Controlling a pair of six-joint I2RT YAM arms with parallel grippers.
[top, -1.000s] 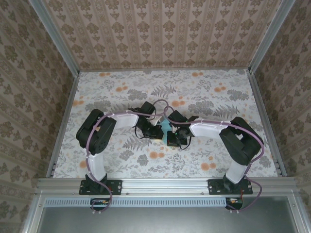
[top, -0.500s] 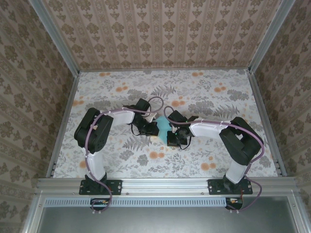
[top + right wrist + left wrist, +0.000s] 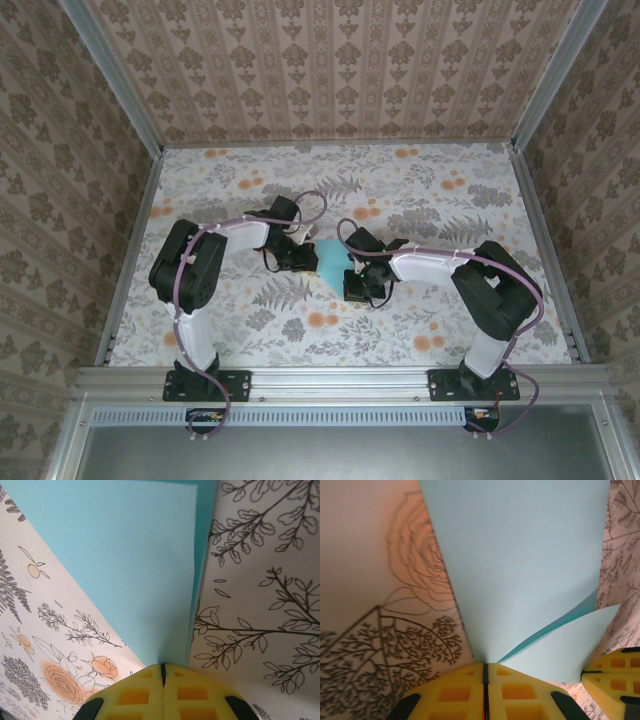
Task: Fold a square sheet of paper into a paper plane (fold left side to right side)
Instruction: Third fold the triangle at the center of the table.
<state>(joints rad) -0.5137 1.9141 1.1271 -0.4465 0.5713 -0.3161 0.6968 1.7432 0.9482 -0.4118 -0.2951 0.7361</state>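
The sheet (image 3: 334,262) sits mid-surface (image 3: 430,200), between both arms. The left pincer (image 3: 485,667) slides shut over its left side and the right pincer (image 3: 162,668) pinches its near right side. From the left pincer the paper lies rightward, so I'd expect that arm to move on leftward, off it.

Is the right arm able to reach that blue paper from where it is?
Yes, it looks so: the right gripper is shut on an edge of the blue paper, with nothing between them.
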